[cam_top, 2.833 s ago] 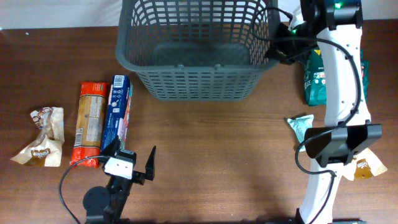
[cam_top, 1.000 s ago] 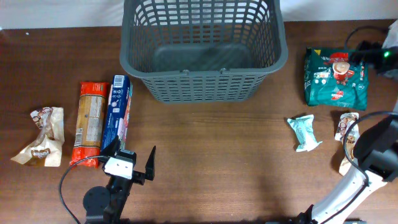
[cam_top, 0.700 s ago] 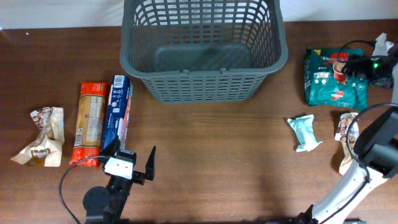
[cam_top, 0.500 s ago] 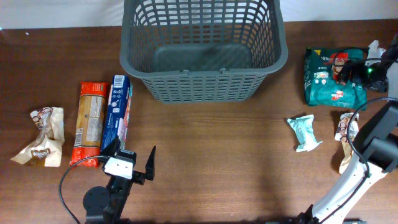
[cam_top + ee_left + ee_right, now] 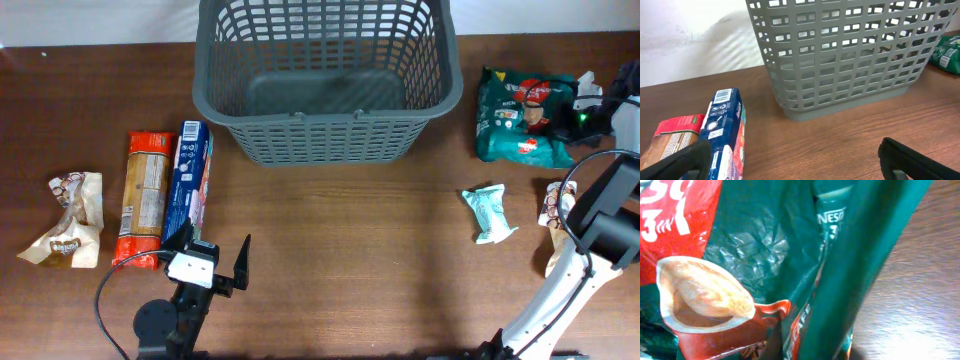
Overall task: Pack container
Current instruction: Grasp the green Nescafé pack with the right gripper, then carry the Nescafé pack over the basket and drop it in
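The large dark gray plastic lattice basket [image 5: 320,135] stands far-centre on the brown wooden table [image 5: 350,260]. Left-front of it, a long blue cardboard box [image 5: 187,183] and a red plastic biscuit pack [image 5: 145,195] lie side by side, with a crumpled beige wrapper [image 5: 70,220] farther left. Right of the basket lies a green foil bag [image 5: 520,118]; before it lie a small teal sachet [image 5: 490,212] and a beige packet [image 5: 552,200].

So the container [image 5: 322,136] is a big dark gray plastic basket, rectangular with rounded corners, lattice slots all over the sides and a thick rim. It's sitting upright at the far middle of the table [image 5: 380,250], mouth facing up, solid bottom showing through inside.
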{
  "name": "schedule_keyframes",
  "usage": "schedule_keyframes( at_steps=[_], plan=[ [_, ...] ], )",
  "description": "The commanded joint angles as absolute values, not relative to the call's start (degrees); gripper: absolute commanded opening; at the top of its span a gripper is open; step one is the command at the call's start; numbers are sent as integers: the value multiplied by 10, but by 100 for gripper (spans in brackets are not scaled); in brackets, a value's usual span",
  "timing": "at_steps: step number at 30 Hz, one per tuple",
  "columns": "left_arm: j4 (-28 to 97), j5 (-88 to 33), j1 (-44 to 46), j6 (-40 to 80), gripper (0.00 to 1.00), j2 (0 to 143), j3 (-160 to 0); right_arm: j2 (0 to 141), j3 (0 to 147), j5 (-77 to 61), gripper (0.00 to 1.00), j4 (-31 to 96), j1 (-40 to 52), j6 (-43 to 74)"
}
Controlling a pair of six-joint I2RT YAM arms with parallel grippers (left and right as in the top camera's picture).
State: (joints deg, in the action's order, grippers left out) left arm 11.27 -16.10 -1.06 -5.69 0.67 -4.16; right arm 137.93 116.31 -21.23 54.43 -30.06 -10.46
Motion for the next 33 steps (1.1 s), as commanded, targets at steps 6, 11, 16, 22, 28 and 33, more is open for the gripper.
schedule_keyframes(
  at_steps=[6, 11, 16, 22, 28, 33],
  plan=[
    [111, -166, -8, -52, 99, 3, -36, 1368, 1263, -368, 4, 623, -312, -3],
    [111, -166, -8, -52, 99, 3, -36, 1318, 1395, -369, 4, 681, -310, -3],
    [111, -166, -8, -52, 99, 3, -36, 1298, 1491, -368, 3, 714, -310, 11],
    [111, -166, -8, -52, 99, 3, -36, 1294, 1576, -369, 4, 737, -310, 40],
    [111, -166, -8, -52, 99, 3, -36, 1284, 1632, -392, 3, 751, -306, 50],
    [111, -166, -8, -52, 99, 3, -36, 1267, 1706, -436, 4, 745, -296, 75]
  ],
)
